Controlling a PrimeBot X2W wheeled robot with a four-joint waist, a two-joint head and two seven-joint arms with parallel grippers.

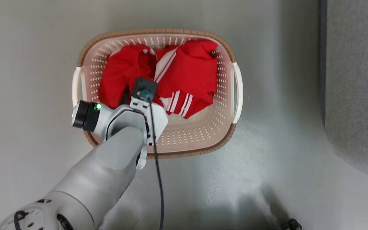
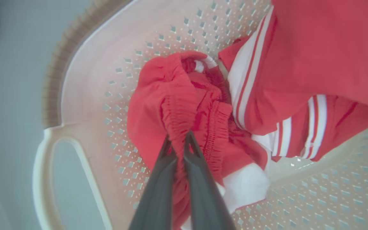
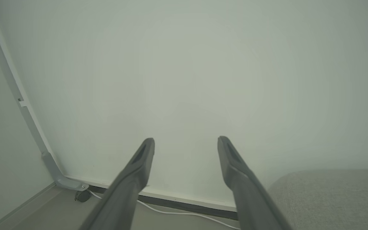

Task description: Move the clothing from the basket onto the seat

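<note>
One basket (image 1: 158,32), two red garments (image 1: 187,70); left end effector (image 2: 178,136) clamps one; right end effector (image 3: 186,141) released.

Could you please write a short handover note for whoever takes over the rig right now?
Left gripper: shut on the elastic band of the gathered red garment, down inside the basket.
Right gripper: open, holding nothing, facing a wall.
Things: the striped red garment also lies in the basket; the sofa stands to the robot's right.
Done: first grasp made.
Left: lift that garment onto the sofa, then move the striped one.
</note>
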